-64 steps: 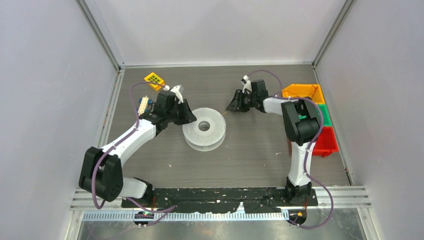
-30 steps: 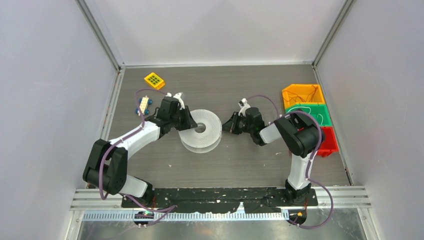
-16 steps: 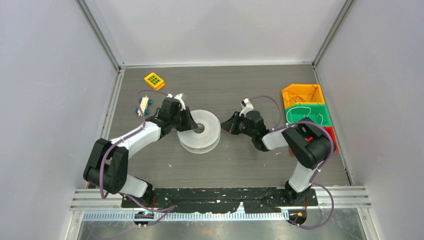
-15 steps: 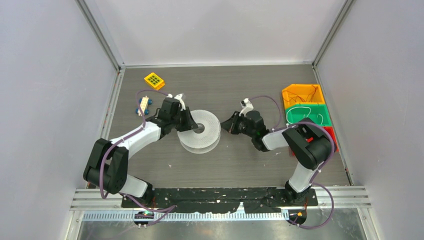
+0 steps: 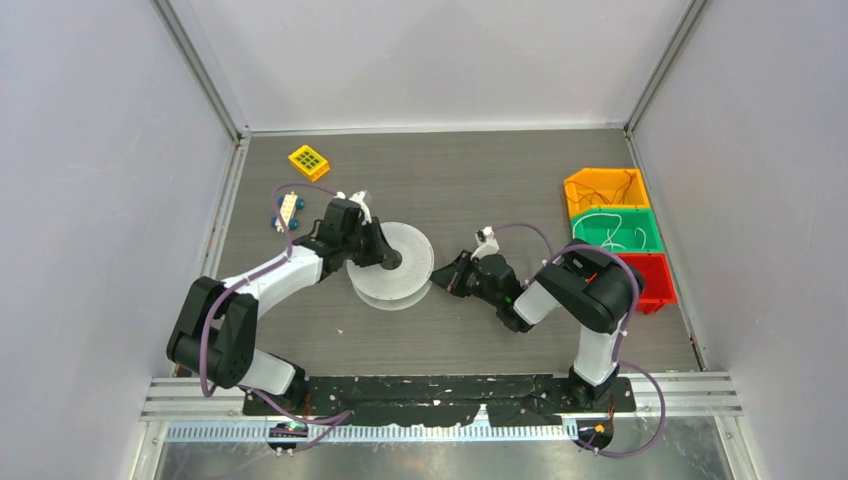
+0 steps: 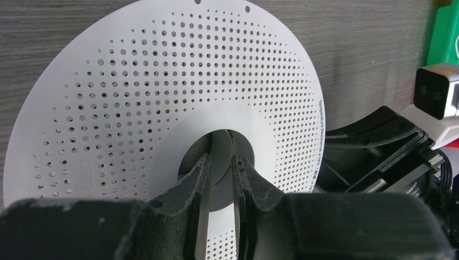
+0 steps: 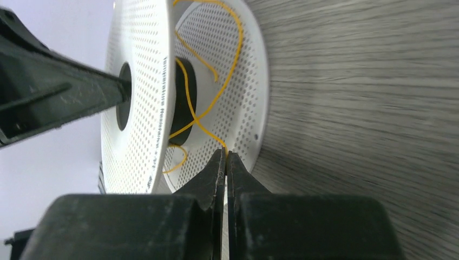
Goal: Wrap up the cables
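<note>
Cable [image 7: 238, 51], a thin yellow strand, lies in loose loops between the two flanges of the spool [image 7: 138, 65], round its dark hub. One run of it leads out past the flange rim to the right hand [image 7: 225, 154].

The grey counter [image 5: 500, 170] carries everything. Both arms reach toward its middle, where the white perforated spool sits a little left of centre. The left hand [image 6: 221, 162] comes in from the spool's left and is clamped on the edge of its centre hole, with a strip of grey wall between the fingers. The right hand lies low just right of the spool, its fingers pressed together. The strand runs straight into their tips and seems pinched there, though the tips hide the contact itself.

Three bins stand in a row at the counter's right edge: orange [image 5: 600, 172] farthest, green [image 5: 585, 240] in the middle, red [image 5: 655, 290] nearest. The orange one holds thin reddish wires, the green one thin white ones.

At the far left lies a small yellow block [image 5: 309, 160]. A smaller white-and-blue piece [image 5: 285, 210] lies nearer, just behind the left arm.
</note>
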Robot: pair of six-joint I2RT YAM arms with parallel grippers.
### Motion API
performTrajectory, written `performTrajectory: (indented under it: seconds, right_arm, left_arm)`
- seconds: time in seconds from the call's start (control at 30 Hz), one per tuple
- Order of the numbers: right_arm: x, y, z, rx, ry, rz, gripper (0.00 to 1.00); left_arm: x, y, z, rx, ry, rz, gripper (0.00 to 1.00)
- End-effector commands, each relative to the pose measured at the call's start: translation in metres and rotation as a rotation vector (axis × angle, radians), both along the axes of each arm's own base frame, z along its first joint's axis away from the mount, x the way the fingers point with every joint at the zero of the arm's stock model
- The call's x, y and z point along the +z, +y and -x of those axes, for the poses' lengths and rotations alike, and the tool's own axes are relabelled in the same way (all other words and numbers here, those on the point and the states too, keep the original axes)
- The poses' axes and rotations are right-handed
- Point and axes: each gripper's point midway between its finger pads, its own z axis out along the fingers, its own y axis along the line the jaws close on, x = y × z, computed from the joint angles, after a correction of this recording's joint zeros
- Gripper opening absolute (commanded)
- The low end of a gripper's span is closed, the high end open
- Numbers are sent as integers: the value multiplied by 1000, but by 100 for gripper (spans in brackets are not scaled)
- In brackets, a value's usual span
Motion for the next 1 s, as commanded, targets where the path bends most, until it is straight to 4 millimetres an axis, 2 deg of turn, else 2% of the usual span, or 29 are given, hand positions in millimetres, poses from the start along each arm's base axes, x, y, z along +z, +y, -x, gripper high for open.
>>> performTrajectory:
  seconds: [0.0,0.1,0.23,0.43,0.53,0.8,0.97]
  right_arm:
    - [37,-4,-18,-150,-60,-215,6]
    - [29,0,-18,-171,-39,-225,5]
    - [31,9,-16,-166,-42,-280,5]
    - [30,14,-15,-186,-38,-278,5]
    - [30,23,-9,-176,-36,-275,5]
    - [10,38,1,-187,48,-280,8]
    - [3,38,2,-195,66,-271,9]
  left_arm:
    - [2,-2,-3,13,-27,14,22]
    - [1,-3,-3,15,-24,17,22]
    - [0,-4,-2,13,-23,16,22]
    - [-1,-4,-2,13,-23,15,22]
    - [-1,-5,-3,13,-22,18,22]
    - [3,-8,-4,10,-30,26,22]
    - [5,-8,-4,8,-33,29,22]
